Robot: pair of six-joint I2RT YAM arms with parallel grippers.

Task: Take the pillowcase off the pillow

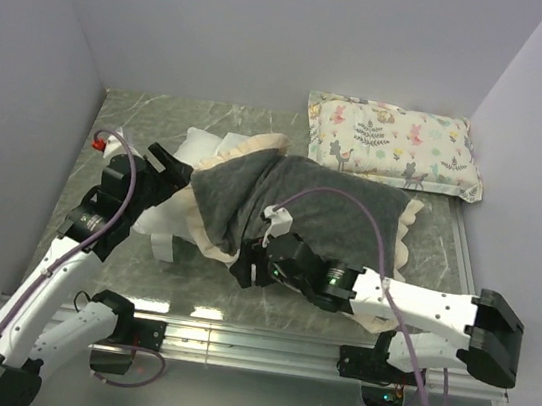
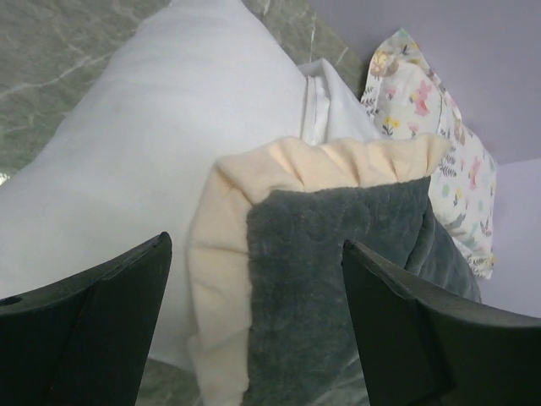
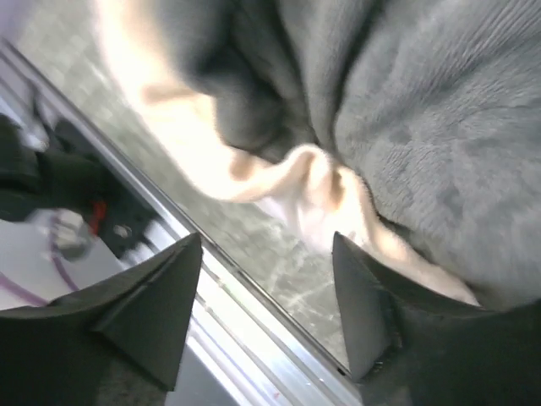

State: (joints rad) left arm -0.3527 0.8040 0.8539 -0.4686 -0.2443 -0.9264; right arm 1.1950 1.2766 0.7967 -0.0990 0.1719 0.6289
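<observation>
The dark grey plush pillowcase (image 1: 311, 204) with its cream ruffled border lies across the middle of the top view. It covers the right part of the large plain white pillow (image 1: 179, 223), whose bare end sticks out left of centre.

The left gripper (image 2: 255, 241) hangs at that exposed end with its fingers spread wide. In its wrist view a ruffled corner of the pillowcase sits between them, unpinched. The right gripper (image 3: 268, 241), at the cover's lower edge in the top view, is likewise spread. The ruffle lies just above its fingertips in the wrist view, and nothing is clamped.

A deep bite by either claw could catch the white pillow along with the fabric, so the whole bundle would drag instead of the cover sliding off. With nothing pinning the pillow, a pull towards the frame's right could shove everything into the small animal-print pillow (image 1: 395, 145). That printed pillow sits just beside the cover, at the upper right of the grey marbled table (image 1: 163, 112). A shallow pinch on the ruffle alone may slip.

Where the case's opening runs is hard to make out. The right arm hides the cover's lower edge from above, and the right wrist view is blurred, so contact with the fabric cannot be judged.
</observation>
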